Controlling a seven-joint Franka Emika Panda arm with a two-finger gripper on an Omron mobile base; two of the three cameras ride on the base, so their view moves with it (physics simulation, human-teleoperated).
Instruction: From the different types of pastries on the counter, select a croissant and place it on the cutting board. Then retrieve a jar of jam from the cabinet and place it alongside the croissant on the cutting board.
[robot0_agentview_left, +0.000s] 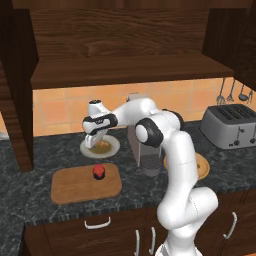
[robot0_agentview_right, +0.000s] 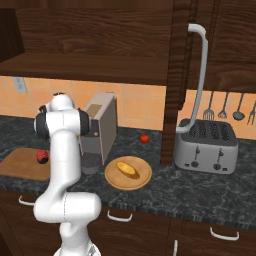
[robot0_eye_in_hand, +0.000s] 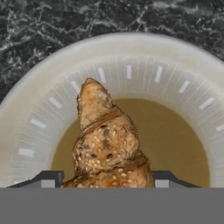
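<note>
The end effector (robot0_agentview_left: 93, 143) is lowered over the round white plate (robot0_agentview_left: 114, 146), fingers spread, straddling the lumpy golden-brown croissant (robot0_eye_in_hand: 108, 144). Before the plate, the red-topped dark jar (robot0_agentview_left: 99, 172) is seen on the rectangular light-brown wooden cutting board (robot0_agentview_left: 75, 186).

The croissant (robot0_eye_in_hand: 107, 144) is lumpy, golden-brown and seed-speckled, lying on a white plate (robot0_eye_in_hand: 39, 113) with a tan centre on the dark marbled counter (robot0_agentview_left: 40, 150). The jar of jam (robot0_agentview_left: 99, 172), red-topped and dark-bodied, stands upright on the light-brown cutting board (robot0_agentview_left: 75, 187). The smooth yellow-orange pastry (robot0_agentview_right: 127, 169) rests on a round tan plate (robot0_agentview_right: 142, 181).
</note>
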